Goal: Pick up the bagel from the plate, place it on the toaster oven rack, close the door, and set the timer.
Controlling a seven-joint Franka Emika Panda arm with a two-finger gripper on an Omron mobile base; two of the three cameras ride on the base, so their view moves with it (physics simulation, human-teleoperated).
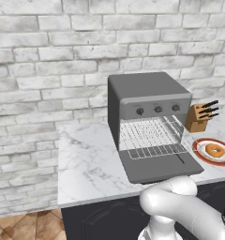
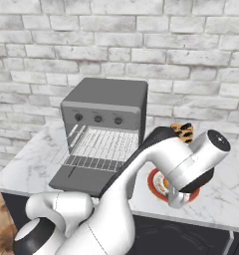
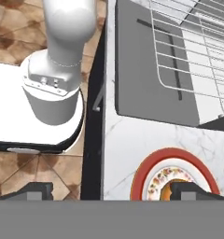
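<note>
The bagel lies on the red-rimmed plate on the counter, right of the toaster oven. The door lies folded down flat, and the wire rack sticks out over it. In the hand view my gripper is open and empty, high above the counter's front edge. Its right fingertip is over the plate and covers most of the bagel. Its left fingertip hangs over the floor. Three knobs line the oven's front panel.
A wooden knife block stands behind the plate by the brick wall. In the right base view my arm's wrist hangs over the plate and hides most of it. Bare marble counter stretches left of the oven.
</note>
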